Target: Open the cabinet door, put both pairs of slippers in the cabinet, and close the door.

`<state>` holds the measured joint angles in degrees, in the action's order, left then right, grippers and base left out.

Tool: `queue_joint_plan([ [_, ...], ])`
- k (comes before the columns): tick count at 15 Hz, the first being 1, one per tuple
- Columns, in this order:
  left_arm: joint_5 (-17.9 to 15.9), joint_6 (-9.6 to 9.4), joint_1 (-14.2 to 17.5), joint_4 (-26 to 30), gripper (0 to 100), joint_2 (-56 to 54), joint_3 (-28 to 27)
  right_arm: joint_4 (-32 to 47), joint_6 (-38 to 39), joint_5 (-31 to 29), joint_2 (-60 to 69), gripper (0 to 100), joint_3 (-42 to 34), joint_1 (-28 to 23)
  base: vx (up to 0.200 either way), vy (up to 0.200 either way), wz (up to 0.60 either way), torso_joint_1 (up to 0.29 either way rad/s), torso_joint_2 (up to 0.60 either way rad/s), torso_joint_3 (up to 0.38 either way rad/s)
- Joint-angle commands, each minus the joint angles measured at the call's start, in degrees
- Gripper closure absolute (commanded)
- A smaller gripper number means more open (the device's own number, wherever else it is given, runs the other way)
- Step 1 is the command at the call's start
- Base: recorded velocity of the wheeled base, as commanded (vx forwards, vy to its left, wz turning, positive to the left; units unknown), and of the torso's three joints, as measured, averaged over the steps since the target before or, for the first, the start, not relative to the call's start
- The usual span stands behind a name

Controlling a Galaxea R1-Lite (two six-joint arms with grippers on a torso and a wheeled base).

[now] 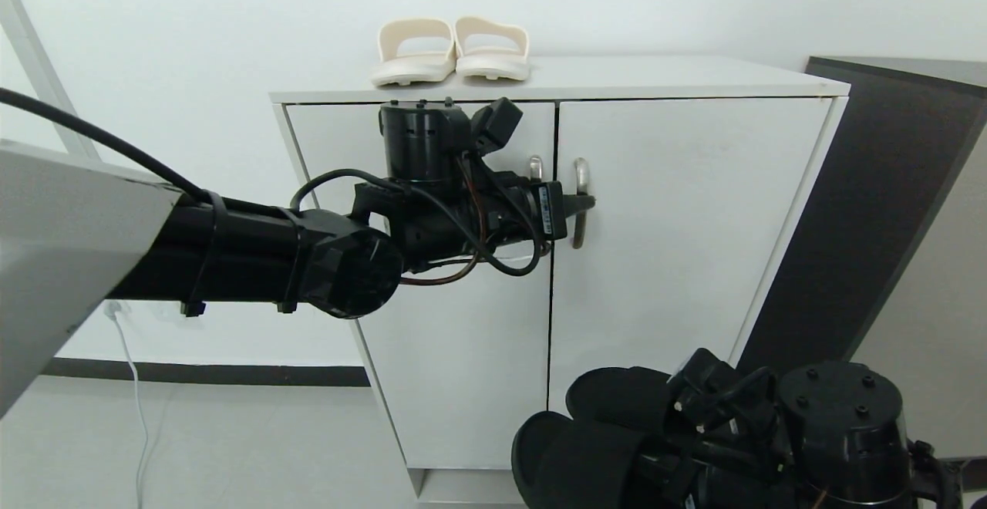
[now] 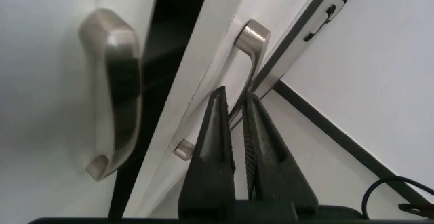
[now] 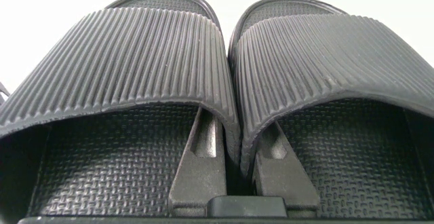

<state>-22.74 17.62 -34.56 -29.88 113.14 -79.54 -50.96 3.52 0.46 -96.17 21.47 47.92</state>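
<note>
The right door (image 1: 678,247) of the cabinet (image 1: 817,208) is white and plain. It appears shut or barely ajar, with a dark seam between it and the left door (image 1: 463,339). Its handle (image 1: 580,177) is a brushed metal bar at the door's left edge, beside the seam, with its long axis vertical.

The left hand (image 1: 587,202) comes in horizontally from the left and crosses the bar at right angles at mid-height. Its fingers are nearly together and clamped on the bar. The left arm is the one at the handle. With the handle at the left edge, the hinges are probably on the right, so the opening pull probably runs toward the near side and swings right.

The black slippers (image 1: 609,432) are ribbed across the straps and sit low at the near right, in front of the cabinet's foot. The right hand (image 3: 236,149) has one finger inside each slipper and is clamped on the two inner walls.

The cream slippers (image 1: 451,50) stand side by side on the cabinet top, above the left door.
</note>
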Motion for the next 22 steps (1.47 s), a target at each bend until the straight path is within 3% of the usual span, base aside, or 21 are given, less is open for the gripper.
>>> queue_joint_plan([
  [1, 0.0, 0.14, 0.0, -0.2, 100, -1.2, 1.1, 0.0, 0.0, 0.2, 0.0, 100, -0.4, 0.1, 0.000, 0.000, 0.00, 0.000, 0.00, 0.000],
  [5, 0.0, 0.05, -0.5, -0.5, 100, -5.1, 6.2, -0.7, -0.4, 3.9, 0.5, 100, -2.0, 0.2, 0.000, 0.000, 0.00, 0.000, 0.00, 0.000],
  [7, 0.0, 0.05, -1.6, -2.8, 100, -8.9, 11.3, -5.7, -0.6, 6.4, 0.3, 100, -4.5, 0.7, 0.000, 0.000, 0.00, 0.000, 0.00, 0.000],
  [13, 0.2, 0.05, -3.4, -5.8, 100, -17.9, 22.2, -6.4, -0.6, 6.4, 0.0, 100, -4.9, 0.9, 0.000, 0.000, 0.00, 0.000, 0.00, 0.000],
  [18, 0.0, 0.14, 1.6, -6.1, 100, -16.3, 21.4, -6.4, -0.7, 6.3, 0.0, 100, -5.1, 1.1, 0.000, 0.000, 0.00, 0.000, 0.00, 0.000],
  [22, 0.0, 0.23, 2.1, -5.9, 100, -12.3, 16.8, -6.4, -1.8, 6.4, -0.1, 100, -5.2, 1.1, 0.000, 0.000, 0.00, 0.000, 0.00, 0.000],
])
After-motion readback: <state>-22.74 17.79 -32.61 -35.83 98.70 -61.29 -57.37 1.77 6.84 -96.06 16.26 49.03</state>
